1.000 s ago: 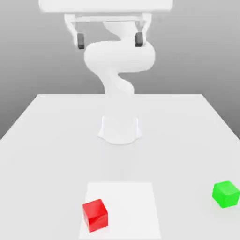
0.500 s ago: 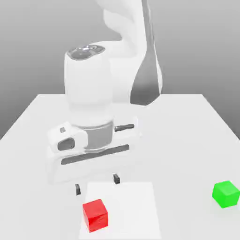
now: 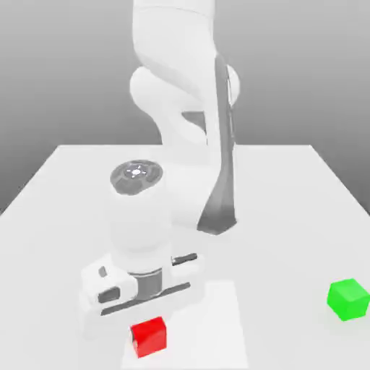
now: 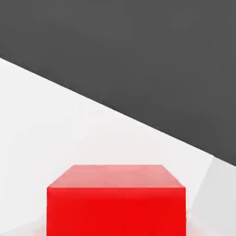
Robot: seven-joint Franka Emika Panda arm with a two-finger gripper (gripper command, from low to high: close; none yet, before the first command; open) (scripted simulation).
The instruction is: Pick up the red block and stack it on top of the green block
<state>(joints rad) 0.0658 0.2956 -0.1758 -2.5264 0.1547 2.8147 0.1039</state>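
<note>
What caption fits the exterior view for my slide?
Robot arm lowered over the red block, with the green block apart on the white table.

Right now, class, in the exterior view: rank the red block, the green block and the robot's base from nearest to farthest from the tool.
1. Red block: directly under the tool, at the table's near edge.
2. Robot's base: behind the tool, mid-table, partly hidden by the arm.
3. Green block: far off at the exterior view's right.

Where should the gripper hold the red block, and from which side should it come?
Probably from straight above, fingers on two opposite vertical faces of the red block. It sits flat on the table, its faces are flat and parallel, and nothing stands beside it; the green block is far off.
</note>
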